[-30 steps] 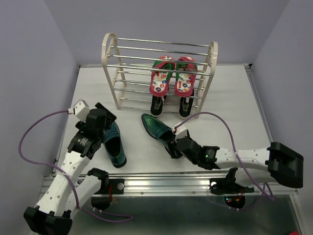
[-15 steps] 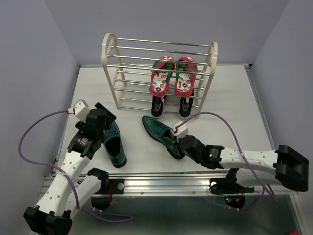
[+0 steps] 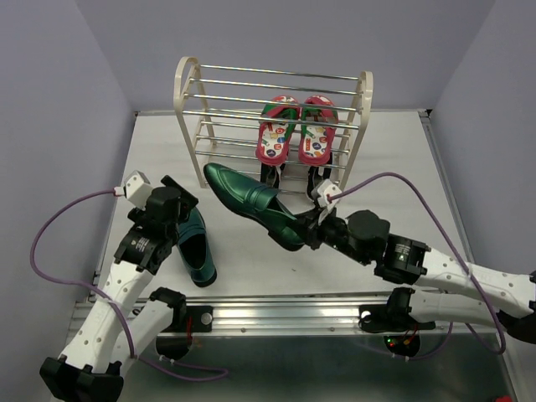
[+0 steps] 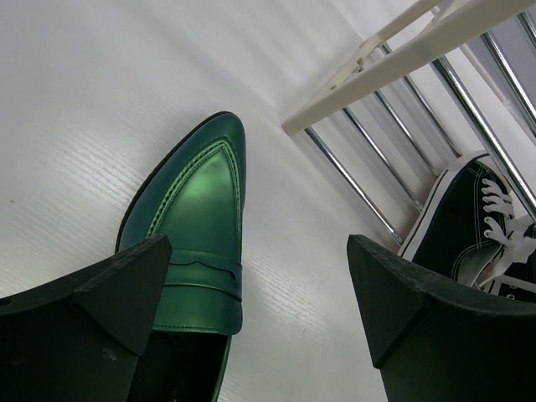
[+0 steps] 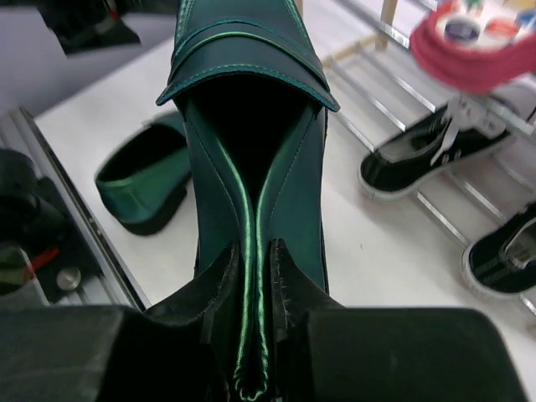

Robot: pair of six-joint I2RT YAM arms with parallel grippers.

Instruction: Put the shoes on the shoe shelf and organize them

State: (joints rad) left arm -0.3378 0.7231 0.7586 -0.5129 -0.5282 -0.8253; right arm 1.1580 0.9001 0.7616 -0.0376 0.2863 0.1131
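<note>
My right gripper [image 3: 311, 228] is shut on the heel rim of a dark-green loafer [image 3: 249, 203] and holds it above the table, toe toward the shoe shelf [image 3: 270, 126]. In the right wrist view the fingers [image 5: 218, 289] pinch the back of the loafer's heel. The second green loafer [image 3: 194, 249] lies on the table at the left, under my open left gripper [image 3: 173, 209]; it shows in the left wrist view [image 4: 197, 209]. Red flip-flops [image 3: 296, 127] rest on a middle tier. Black sneakers [image 3: 293, 177] sit on the bottom tier.
The shelf's left half holds no shoes. A metal rail [image 3: 285, 314] runs along the table's near edge. Purple cables loop beside both arms. In the left wrist view the shelf's cream foot [image 4: 368, 75] and a black sneaker [image 4: 465, 213] are ahead on the right.
My right gripper has lifted the green loafer off the table and carried it up and left toward the shelf. The left arm has not moved.
</note>
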